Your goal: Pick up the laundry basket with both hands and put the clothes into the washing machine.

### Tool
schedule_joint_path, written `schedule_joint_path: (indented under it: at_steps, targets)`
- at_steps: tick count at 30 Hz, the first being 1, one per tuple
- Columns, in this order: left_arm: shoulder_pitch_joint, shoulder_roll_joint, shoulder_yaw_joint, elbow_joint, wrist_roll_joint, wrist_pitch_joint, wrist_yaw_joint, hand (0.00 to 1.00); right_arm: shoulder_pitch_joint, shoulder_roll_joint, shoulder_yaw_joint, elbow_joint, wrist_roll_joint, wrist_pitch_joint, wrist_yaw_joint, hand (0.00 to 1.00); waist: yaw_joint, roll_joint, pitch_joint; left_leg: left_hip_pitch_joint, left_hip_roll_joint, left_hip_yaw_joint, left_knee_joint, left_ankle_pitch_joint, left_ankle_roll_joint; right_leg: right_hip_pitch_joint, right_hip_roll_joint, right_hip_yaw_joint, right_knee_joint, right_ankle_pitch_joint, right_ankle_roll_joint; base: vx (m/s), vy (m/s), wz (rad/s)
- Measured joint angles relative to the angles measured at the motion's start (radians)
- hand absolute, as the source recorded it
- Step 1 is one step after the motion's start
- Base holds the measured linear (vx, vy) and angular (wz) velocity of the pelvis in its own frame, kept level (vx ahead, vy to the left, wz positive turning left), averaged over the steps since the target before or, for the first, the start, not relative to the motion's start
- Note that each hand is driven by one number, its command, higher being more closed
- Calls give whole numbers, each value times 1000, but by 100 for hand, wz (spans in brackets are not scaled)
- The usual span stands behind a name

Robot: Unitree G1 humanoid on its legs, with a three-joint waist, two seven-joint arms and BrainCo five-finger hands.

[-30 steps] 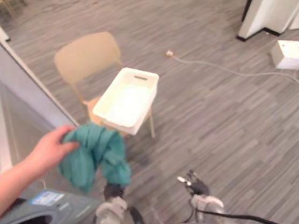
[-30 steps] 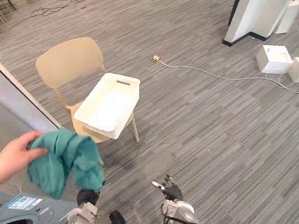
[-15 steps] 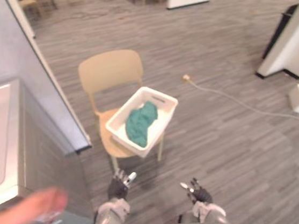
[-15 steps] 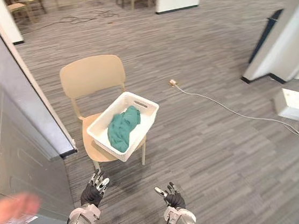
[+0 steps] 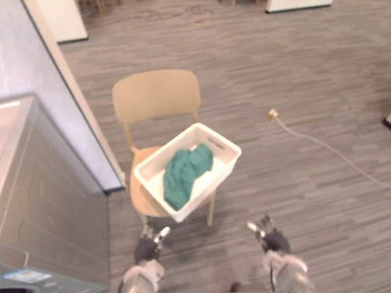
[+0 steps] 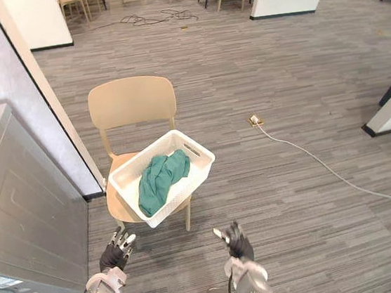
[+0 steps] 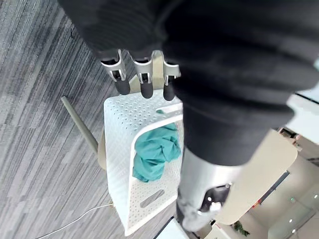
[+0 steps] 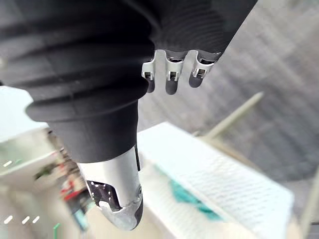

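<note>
Washing machine [image 6: 20, 209]: grey box at the far left of the scene, just left of the chair.
Left hand [image 6: 114, 250]: low and near, just short of the chair's front edge; fingers [image 7: 142, 82] straight and relaxed, thumb out, holding nothing.
Chair [image 6: 131, 103]: tan, facing the robot, with the basket on its seat.
Laundry basket [image 6: 184, 192]: white, perforated, set askew on the seat with one corner overhanging the front; neither hand touches it.
Clothes [image 6: 158, 180]: teal garment bunched inside the basket.
Right hand [image 6: 236, 240]: near, to the right of the chair's front leg, level with the left hand; fingers loose and spread, empty.
Cable [image 6: 329, 175]: white, trailing over the floor to the right, well apart from the chair.
Step in hand: the reach toward the basket, before any grasp.
Next move calls for: both hands rising and going forward to opposite sides of the basket, closing under its rim evenly so it lifts level, then turning left to the machine.
</note>
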Motion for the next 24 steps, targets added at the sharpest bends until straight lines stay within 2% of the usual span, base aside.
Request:
schedule_joint_path:
  at_steps: [2, 4, 5, 6, 7, 8, 11, 12, 13, 15, 16, 19, 24]
  targets:
    - [19, 0, -3, 0, -2, -4, 0, 0, -25, -5, -84, -118, -36, -43, -10, 0, 2, -7, 10, -57, 9, -12, 103, 4, 40, 67, -7, -60, -19, -21, 1, 46, -45, 102]
    - [32, 1, -7, -2, -7, -4, 0, 0, -61, -26, -128, -143, -47, -63, -38, 0, 4, -13, 12, -70, 18, 26, 121, 13, 58, 117, -12, -109, -56, -9, -9, 52, 7, 91]
    - [36, 4, -13, -7, -7, -4, 0, 0, -90, -43, -164, -154, -79, -74, -57, 0, 2, -19, 10, -74, 22, 84, 100, 28, 73, 145, -22, -152, -87, -4, -9, 59, 38, 101]
    - [46, 11, -24, -28, -6, -4, -1, 0, -120, -64, -187, -152, -116, -79, -78, 0, 3, -32, 2, -78, 20, 151, 54, 59, 68, 147, -25, -174, -115, 5, -9, 48, 43, 94]
    - [53, 14, -32, -45, -6, -4, -5, 0, -138, -77, -195, -152, -134, -79, -81, 0, 3, -34, 2, -82, 17, 170, 31, 73, 59, 145, -23, -181, -129, 12, -9, 58, 0, 70]
    - [60, 20, -51, -62, -5, -2, -23, 0, -182, -110, -199, -143, -192, -77, -100, 0, 11, -34, 4, -89, 8, 174, -11, 99, 30, 139, -11, -188, -146, 37, -5, 45, -1, 49]
    - [66, 41, -107, -72, 10, 8, -45, 0, -342, -197, -195, 4, -302, -62, -135, 0, 16, -33, 10, -118, -11, 150, -46, 124, 24, 120, -17, -187, -149, 46, -7, 17, 28, 38]
    - [70, 44, -134, -81, 14, 9, -54, 0, -449, -259, -171, 140, -347, -47, -157, 0, 25, -30, 19, -139, -16, 141, -40, 126, 26, 110, -21, -195, -148, 49, -4, -12, 45, 27]
    - [73, 44, -144, -84, 14, 10, -64, 0, -502, -289, -155, 199, -363, -37, -163, 0, 30, -25, 28, -150, -18, 137, -38, 127, 26, 102, -22, -198, -146, 51, -5, -48, 60, 21]
    - [71, 62, -170, -149, 13, 16, -83, 0, -723, -383, -61, 424, -432, -2, -168, 0, 34, -8, 79, -197, -21, 130, -23, 136, 32, 45, -28, -196, -123, 58, -10, -112, 70, 2]
    - [61, 64, -177, -175, 11, 16, -91, 0, -849, -425, -22, 537, -463, 16, -166, 0, 47, 6, 105, -243, -21, 132, -20, 148, 39, -9, -33, -189, -107, 68, -14, -149, 60, -9]
    - [33, 78, -175, -199, 7, 15, -94, 0, -1091, -487, 25, 742, -501, 44, -163, 0, 70, 26, 176, -321, -30, 135, -24, 176, 52, -109, -47, -178, -74, 82, -20, -179, 56, -6]
    - [22, 80, -157, -215, -15, 13, -90, 0, -1286, -552, 92, 909, -507, 73, -151, 0, 86, 24, 266, -400, -45, 151, -42, 214, 72, -222, -67, -160, -38, 101, -25, -91, 37, -6]
